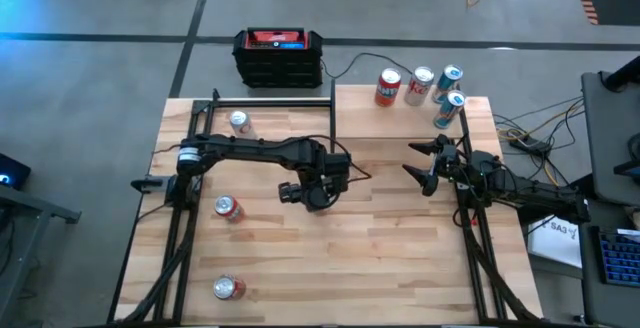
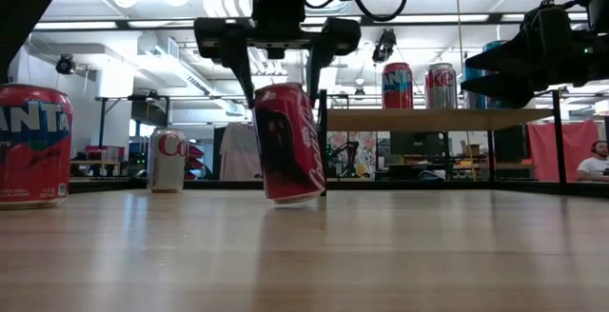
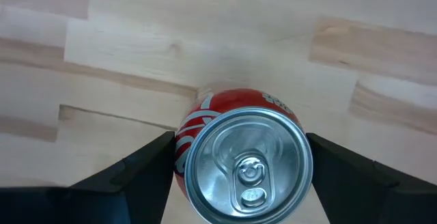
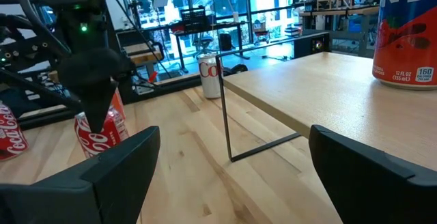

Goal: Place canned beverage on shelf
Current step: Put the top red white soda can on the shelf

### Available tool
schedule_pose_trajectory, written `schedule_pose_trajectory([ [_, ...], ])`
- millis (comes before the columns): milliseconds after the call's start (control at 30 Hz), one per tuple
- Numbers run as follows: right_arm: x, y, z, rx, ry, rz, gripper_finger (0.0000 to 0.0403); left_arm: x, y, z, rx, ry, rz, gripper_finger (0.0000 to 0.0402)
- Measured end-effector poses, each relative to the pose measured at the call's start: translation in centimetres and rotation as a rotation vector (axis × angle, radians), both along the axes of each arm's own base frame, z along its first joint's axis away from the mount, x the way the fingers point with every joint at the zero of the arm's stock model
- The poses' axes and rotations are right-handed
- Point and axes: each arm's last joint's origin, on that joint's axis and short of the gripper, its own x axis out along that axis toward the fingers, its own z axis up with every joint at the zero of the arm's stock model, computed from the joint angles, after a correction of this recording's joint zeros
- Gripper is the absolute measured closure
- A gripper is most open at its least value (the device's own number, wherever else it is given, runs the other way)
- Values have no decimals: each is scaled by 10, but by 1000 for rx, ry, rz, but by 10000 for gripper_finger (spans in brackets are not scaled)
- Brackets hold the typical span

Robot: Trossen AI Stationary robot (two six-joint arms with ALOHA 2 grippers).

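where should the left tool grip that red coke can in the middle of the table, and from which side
Grip the red can across its round side wall, upper half, coming straight down from above. It is held by the left tool, slightly tilted in the low view, lid up. The left tool already hangs over it, one finger on each side of the lid, apparently closed on it, so closing across the curved wall fits its shape.

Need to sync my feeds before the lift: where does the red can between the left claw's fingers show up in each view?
High view: hidden under the left claw, mid-table.
Low view: red can, left of centre, tilted, between the fingers.
Left wrist view: silver top, bottom centre.
Right wrist view: at left, below the left claw.
Shared landmark: the shelf, with cans on it.
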Motion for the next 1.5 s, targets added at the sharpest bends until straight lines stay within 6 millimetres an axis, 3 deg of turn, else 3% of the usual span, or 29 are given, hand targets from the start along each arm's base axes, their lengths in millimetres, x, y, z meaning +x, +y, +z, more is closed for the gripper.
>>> schedule_pose_trajectory([
  [667, 0, 0, 0, 0, 0, 0, 44, -3, 4, -1, 62, -22, -256, 118],
  [1500, 0, 0, 0, 0, 0, 0, 44, -4, 4, -5, 67, -2, -348, 98],
])
